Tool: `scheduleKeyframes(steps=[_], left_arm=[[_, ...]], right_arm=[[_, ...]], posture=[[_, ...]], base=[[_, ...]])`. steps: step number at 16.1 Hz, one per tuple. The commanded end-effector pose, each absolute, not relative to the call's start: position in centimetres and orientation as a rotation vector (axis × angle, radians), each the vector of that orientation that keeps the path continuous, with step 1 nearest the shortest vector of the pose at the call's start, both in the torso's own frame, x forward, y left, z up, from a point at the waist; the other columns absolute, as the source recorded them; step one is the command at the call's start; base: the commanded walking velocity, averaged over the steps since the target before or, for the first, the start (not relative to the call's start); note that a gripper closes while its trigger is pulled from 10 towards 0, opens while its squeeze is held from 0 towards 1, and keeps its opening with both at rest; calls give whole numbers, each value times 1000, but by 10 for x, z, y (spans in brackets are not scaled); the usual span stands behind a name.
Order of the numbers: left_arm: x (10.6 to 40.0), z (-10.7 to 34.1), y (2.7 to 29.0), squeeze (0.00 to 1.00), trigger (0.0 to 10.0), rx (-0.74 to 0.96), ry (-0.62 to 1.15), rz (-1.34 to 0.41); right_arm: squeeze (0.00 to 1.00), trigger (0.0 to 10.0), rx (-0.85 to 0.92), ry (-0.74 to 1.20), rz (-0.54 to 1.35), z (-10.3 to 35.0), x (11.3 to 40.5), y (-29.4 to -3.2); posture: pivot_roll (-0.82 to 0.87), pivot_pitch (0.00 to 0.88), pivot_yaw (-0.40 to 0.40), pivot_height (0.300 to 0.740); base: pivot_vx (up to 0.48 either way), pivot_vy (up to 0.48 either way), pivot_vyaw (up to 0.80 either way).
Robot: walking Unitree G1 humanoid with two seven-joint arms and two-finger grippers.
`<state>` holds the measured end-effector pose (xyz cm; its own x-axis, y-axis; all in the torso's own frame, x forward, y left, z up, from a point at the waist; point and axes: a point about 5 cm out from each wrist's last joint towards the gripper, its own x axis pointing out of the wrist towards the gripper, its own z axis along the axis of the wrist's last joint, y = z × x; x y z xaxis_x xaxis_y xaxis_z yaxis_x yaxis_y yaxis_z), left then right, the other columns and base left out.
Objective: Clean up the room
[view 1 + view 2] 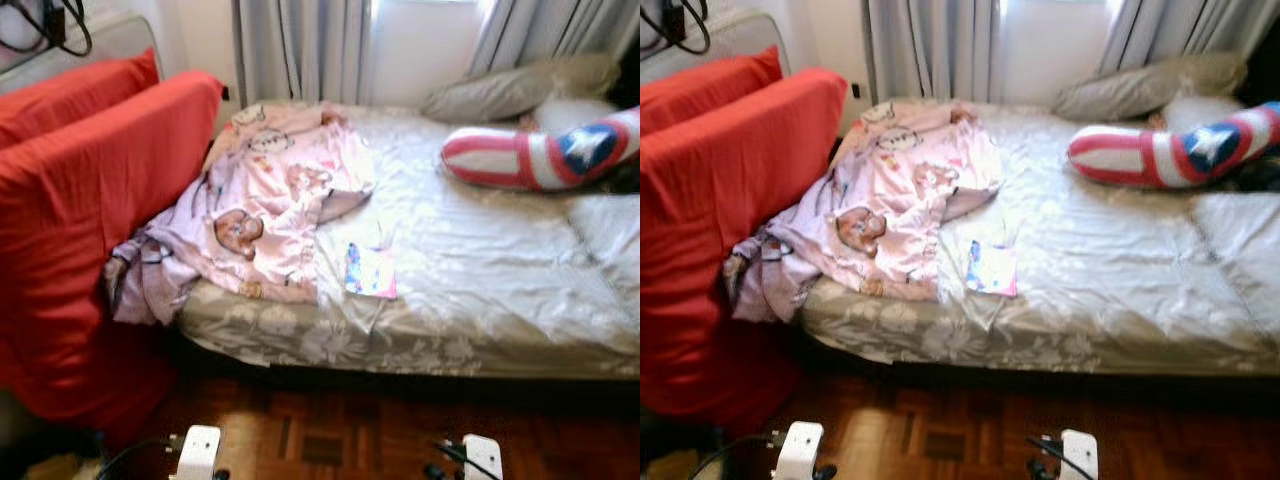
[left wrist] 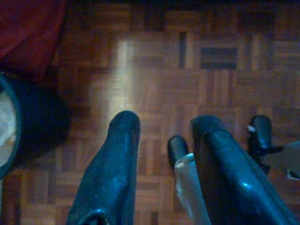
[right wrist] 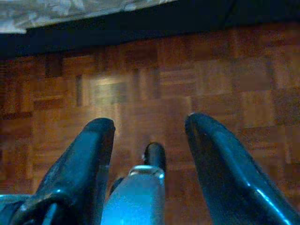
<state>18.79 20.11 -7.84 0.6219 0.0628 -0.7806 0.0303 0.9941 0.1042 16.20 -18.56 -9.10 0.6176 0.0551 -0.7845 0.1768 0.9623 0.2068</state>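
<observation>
A crumpled pink blanket (image 1: pixel 270 205) with cartoon prints lies on the left part of the bed (image 1: pixel 480 270) and hangs over its corner. A small pink and blue booklet (image 1: pixel 369 270) rests on the sheet beside it. A red, white and blue star cushion (image 1: pixel 545 152) lies at the right, with grey pillows (image 1: pixel 520 88) behind it. Both arms hang low over the parquet floor (image 2: pixel 164 84). My left gripper (image 2: pixel 161 136) is open with nothing between its fingers. My right gripper (image 3: pixel 149 131) is open too, above bare floor near the bed's edge (image 3: pixel 70 11).
A red covered sofa (image 1: pixel 90 220) stands close against the bed's left end. Curtains (image 1: pixel 300 50) hang behind the bed. A dark round container (image 2: pixel 14 126) stands on the floor by the left gripper. Parquet runs along the bed's front.
</observation>
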Motion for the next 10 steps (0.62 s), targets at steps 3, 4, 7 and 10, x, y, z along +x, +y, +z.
scheduleKeyframes(steps=[3, 4, 7, 10], left_arm=[[189, -78, 201, 0, 10000, 92, 902, 22], [188, -78, 201, 0, 10000, 99, 906, 16], [188, -79, 200, 0, 10000, 79, 912, 15], [188, -79, 200, 0, 10000, 75, 913, 17]], right_arm=[[0, 10000, 278, 890, -88, -90, 164, -189], [0, 10000, 276, 889, -84, -89, 164, -189], [0, 10000, 233, 893, -53, -89, 165, -189], [0, 10000, 248, 888, -60, -89, 165, -188]], posture=[[48, 15, -16, 740], [47, 16, -16, 740], [50, 16, -19, 740], [49, 16, -19, 740]], base=[[0, 0, 0], [0, 0, 0], [100, 0, 0], [355, 0, 752]])
